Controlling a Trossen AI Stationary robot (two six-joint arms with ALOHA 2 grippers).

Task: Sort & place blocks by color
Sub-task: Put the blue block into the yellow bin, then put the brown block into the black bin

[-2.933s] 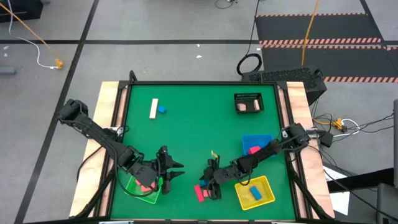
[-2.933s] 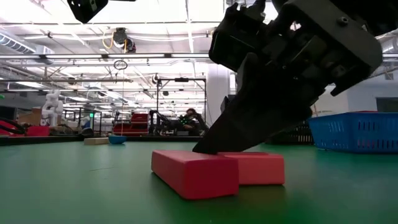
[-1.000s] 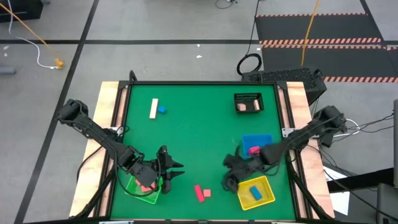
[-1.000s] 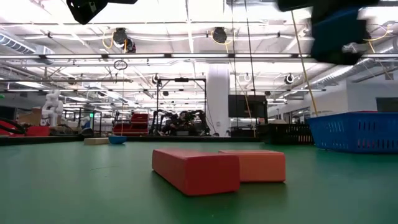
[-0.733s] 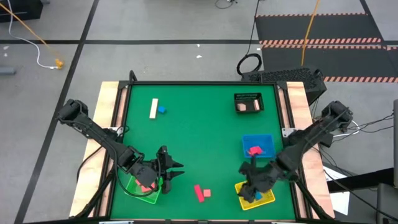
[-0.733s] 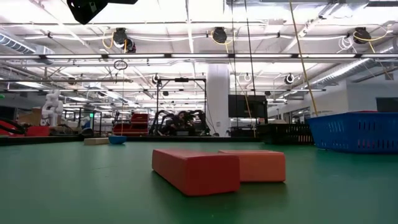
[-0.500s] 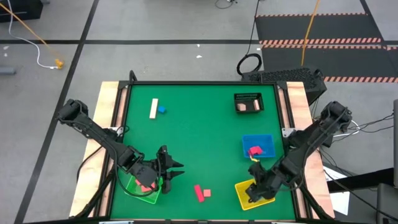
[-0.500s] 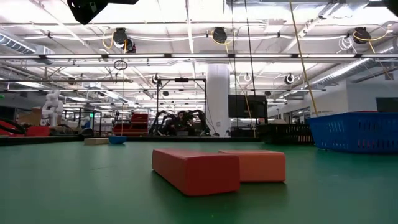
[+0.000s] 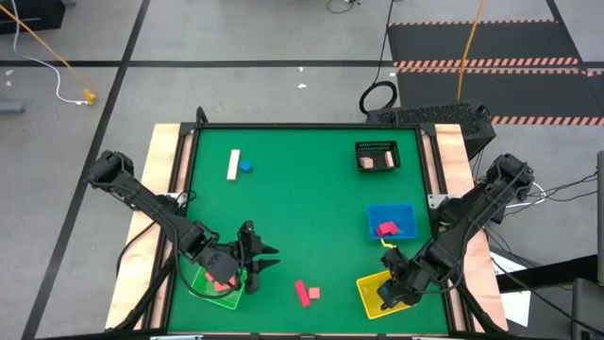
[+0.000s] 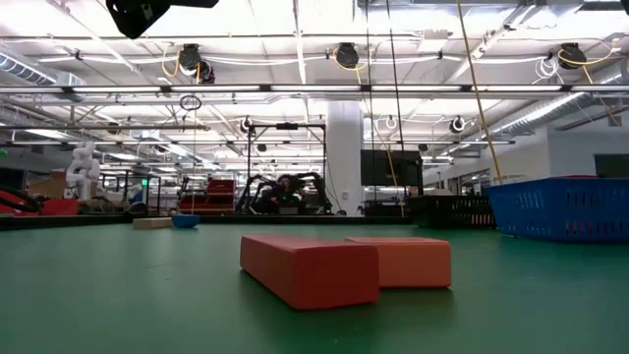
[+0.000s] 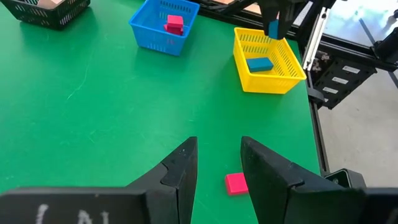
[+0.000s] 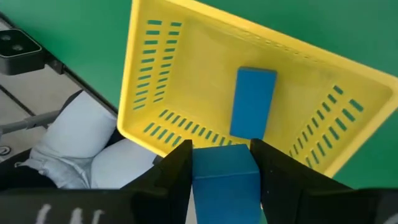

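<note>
My right gripper [image 9: 391,289] is shut on a small blue block [image 12: 224,175] above the yellow tray [image 9: 370,295], which holds a blue bar [image 12: 254,111]. It also shows in the left wrist view [image 11: 273,26]. My left gripper [image 9: 260,259] waits open and empty beside the green tray [image 9: 209,295], which holds red blocks [image 9: 222,281]. A red bar [image 9: 301,294] and a pink block [image 9: 314,293] lie flat and touching on the table between the arms. The low view shows the same bar [image 10: 310,267] and block [image 10: 408,261] up close. A cream bar [image 9: 233,164] and a blue block [image 9: 245,166] lie at the far left. My right gripper pinches the blue block by two opposite sides [image 12: 199,173] between its two fingers. The fingers come from above, pointing down. The block is lifted clear, over the yellow tray's wall [image 12: 186,134] on its near side.
A blue tray [image 9: 404,210] with a pink block [image 9: 385,229] stands at the right, just beyond the yellow one. A black mesh basket [image 9: 377,156] with tan blocks stands at the far right. The table's middle is bare green mat.
My right gripper has carried the blue block from beside the red bar and pink block toward the table's near right corner, and now hangs over the yellow tray. It has slowed in the last half second. The block stays in the shut fingers.
</note>
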